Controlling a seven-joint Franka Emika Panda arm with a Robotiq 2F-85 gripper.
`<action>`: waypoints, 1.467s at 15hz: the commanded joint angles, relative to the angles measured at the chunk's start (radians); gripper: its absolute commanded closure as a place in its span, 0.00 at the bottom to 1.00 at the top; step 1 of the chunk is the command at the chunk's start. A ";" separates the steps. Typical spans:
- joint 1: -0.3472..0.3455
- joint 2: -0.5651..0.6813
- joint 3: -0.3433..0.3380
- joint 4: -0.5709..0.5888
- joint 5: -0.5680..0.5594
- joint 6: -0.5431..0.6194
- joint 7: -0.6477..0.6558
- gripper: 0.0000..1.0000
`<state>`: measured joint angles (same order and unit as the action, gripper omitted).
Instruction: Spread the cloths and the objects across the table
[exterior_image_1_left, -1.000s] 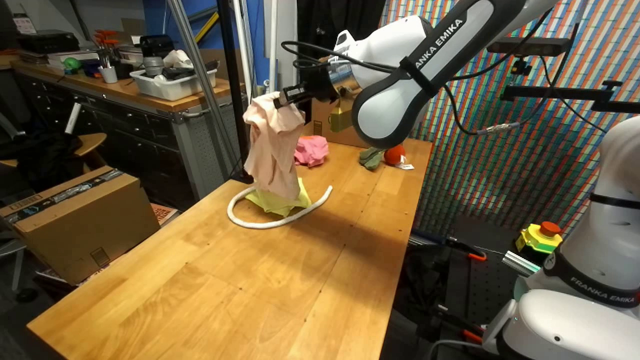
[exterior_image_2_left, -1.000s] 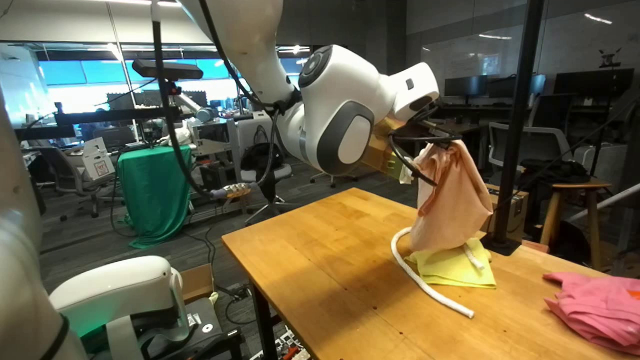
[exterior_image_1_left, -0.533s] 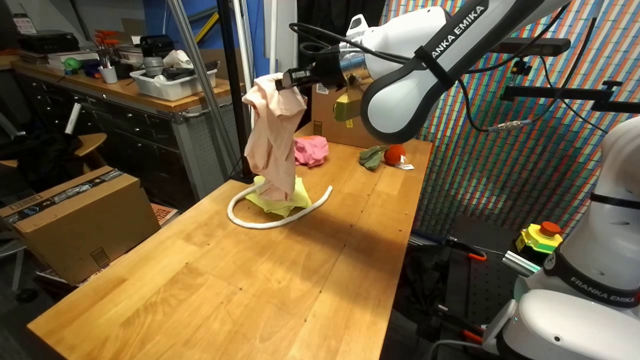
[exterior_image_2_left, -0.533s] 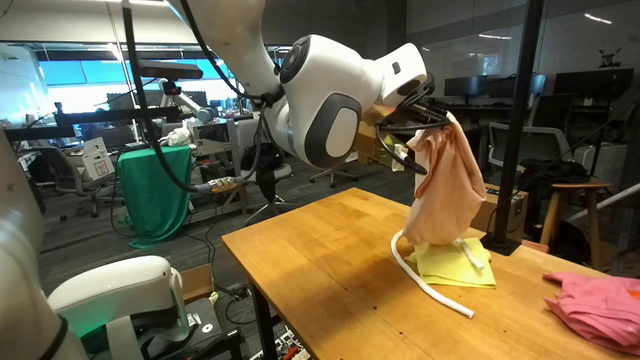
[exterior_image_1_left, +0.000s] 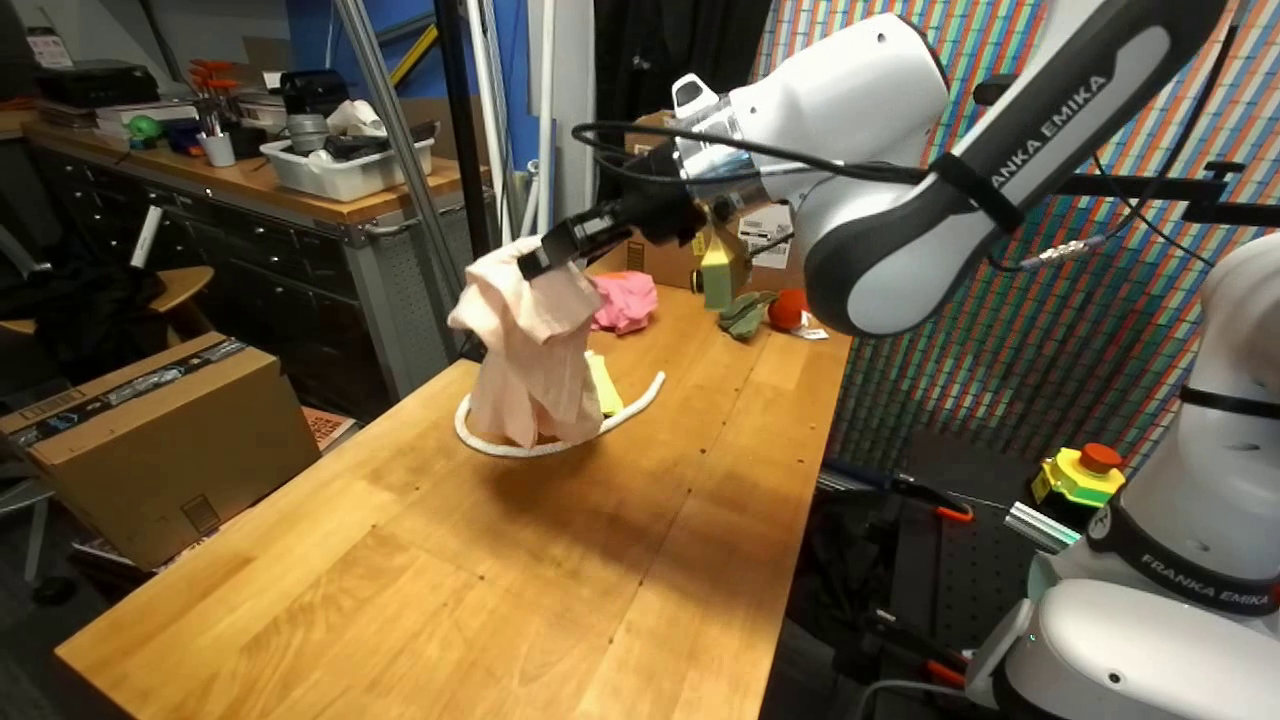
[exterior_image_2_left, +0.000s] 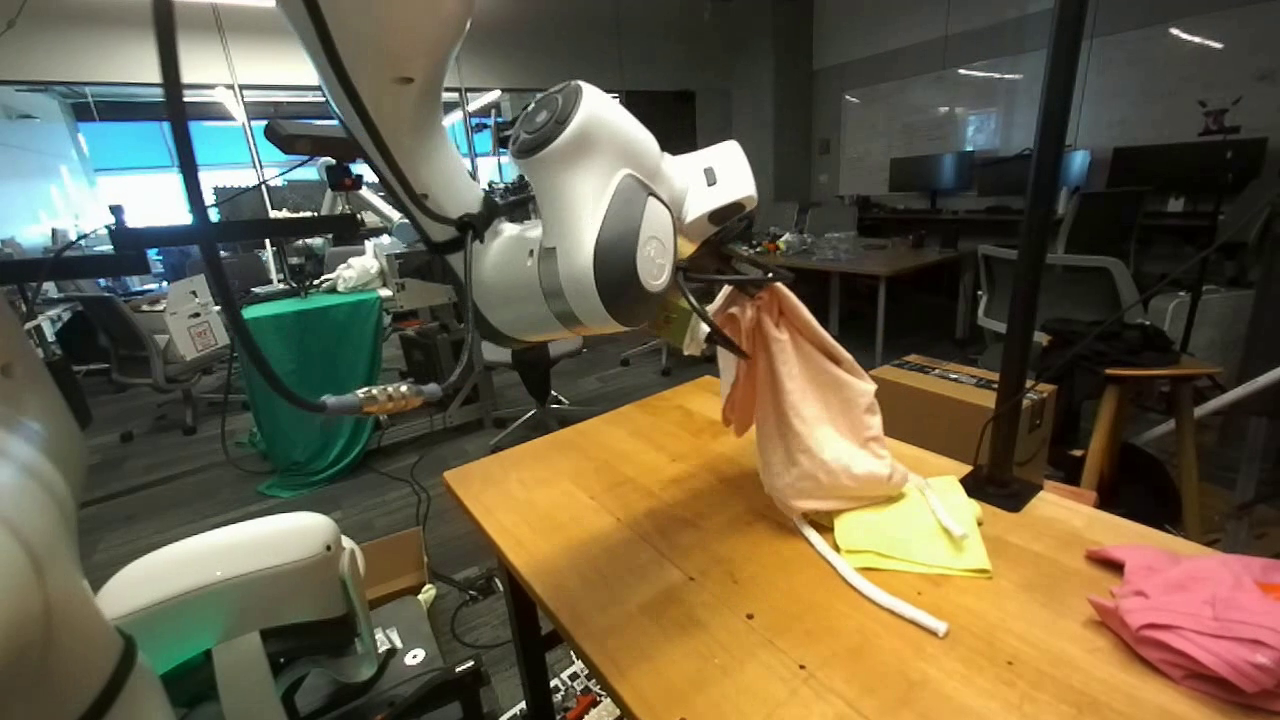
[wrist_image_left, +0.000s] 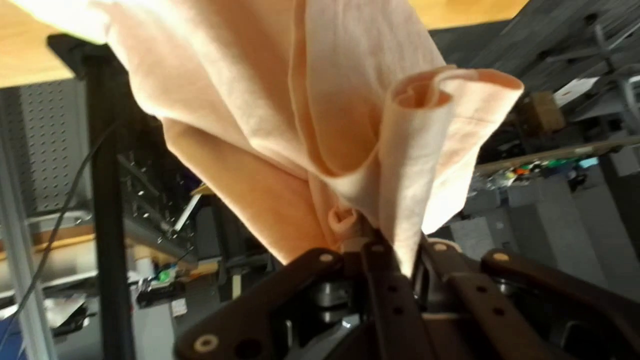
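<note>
1. Cloth of pale peach (exterior_image_2_left: 820, 430) hangs in loose folds over the desk (exterior_image_2_left: 640, 550), gathered near its top.
2. The gripper (wrist_image_left: 406, 245) is clenched on the upper part of that cloth; in the wrist view a fold runs down into its grip, with a rolled edge at the side.
3. In both exterior views the peach cloth's lower end hides part of the white rope (exterior_image_1_left: 638, 406); whether it touches the rope or the desk cannot be told.
4. The white rope lies on the desk in an open curve, and in an exterior view one end rests on the yellow cloth (exterior_image_2_left: 900, 550), which lies flat.
5. The pink cloth (exterior_image_2_left: 1195, 625) lies crumpled on the desk, apart from the yellow one.
6. Farther along the desk, in an exterior view, a grey-green soft thing (exterior_image_1_left: 746, 317) lies just beside a red round thing (exterior_image_1_left: 786, 310) with a white tag (exterior_image_1_left: 813, 333).
7. A black pole (exterior_image_2_left: 1032, 260) rises from a base (exterior_image_2_left: 1000, 494) at the desk's edge.
</note>
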<state>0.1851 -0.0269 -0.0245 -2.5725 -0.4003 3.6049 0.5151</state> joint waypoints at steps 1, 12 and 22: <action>0.039 0.018 -0.014 -0.045 -0.286 0.033 0.274 0.95; -0.059 0.314 -0.001 0.059 -1.221 0.227 0.917 0.94; 0.039 0.316 -0.137 0.380 -1.920 0.411 1.534 0.13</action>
<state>0.2225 0.2937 -0.1629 -2.3211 -2.1928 3.9391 1.8884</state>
